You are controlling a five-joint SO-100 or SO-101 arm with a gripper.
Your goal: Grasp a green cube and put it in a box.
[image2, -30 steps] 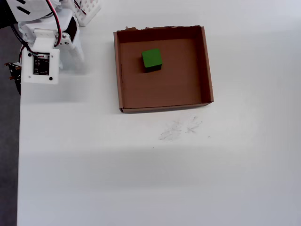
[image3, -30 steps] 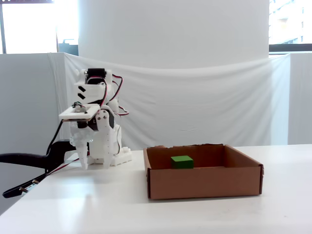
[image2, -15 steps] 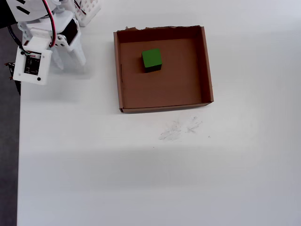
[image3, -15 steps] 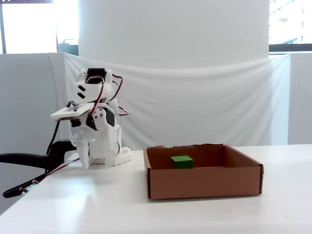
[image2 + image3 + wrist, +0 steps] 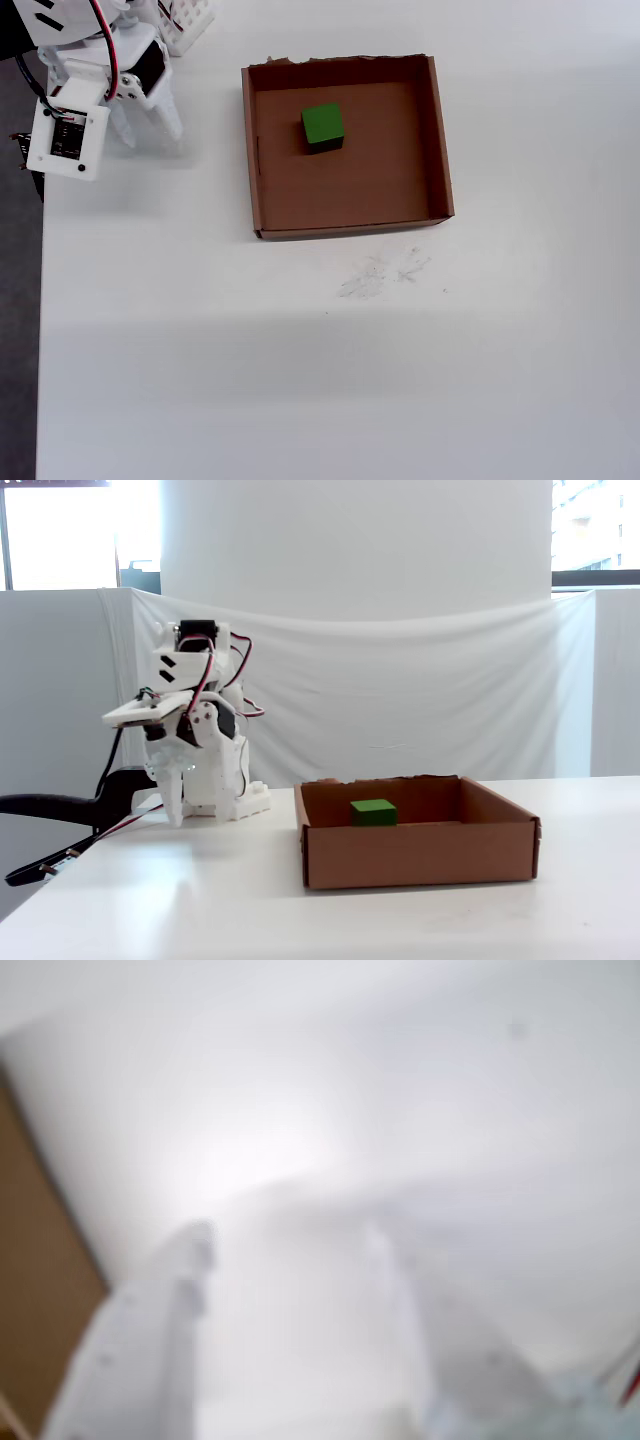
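In the overhead view the white arm (image 5: pixel 85 95) sits folded at the far left, near the upper corner of the white desk (image 5: pixel 330 380). Its gripper (image 5: pixel 148 125) points down at the desk surface, with the two white fingers set a little apart and nothing between them. The blurred wrist view agrees: two pale fingers (image 5: pixel 150 1340) reach up from the bottom edge with bare white desk showing in the gap, so the gripper (image 5: pixel 290 1235) stands open and empty. A brown strip at the left edge of that view cannot be identified for certain.

Further right in the overhead view lies the box (image 5: pixel 440 140), a shallow brown cardboard tray with low walls and a ragged top edge, well apart from the gripper. The green cube (image 5: pixel 322 125) rests flat on the box floor, in the upper half and slightly left of centre, touching no wall.

In the fixed view the arm (image 5: pixel 195 730) is again on the left with its gripper (image 5: pixel 170 805) hanging close over the desk, while the box (image 5: pixel 420 855) stands to its right and the green cube (image 5: pixel 372 812) shows just above the near wall.

Right of the box the desk is bare; faint grey scuff marks (image 5: pixel 385 275) lie just below the box in the overhead view.
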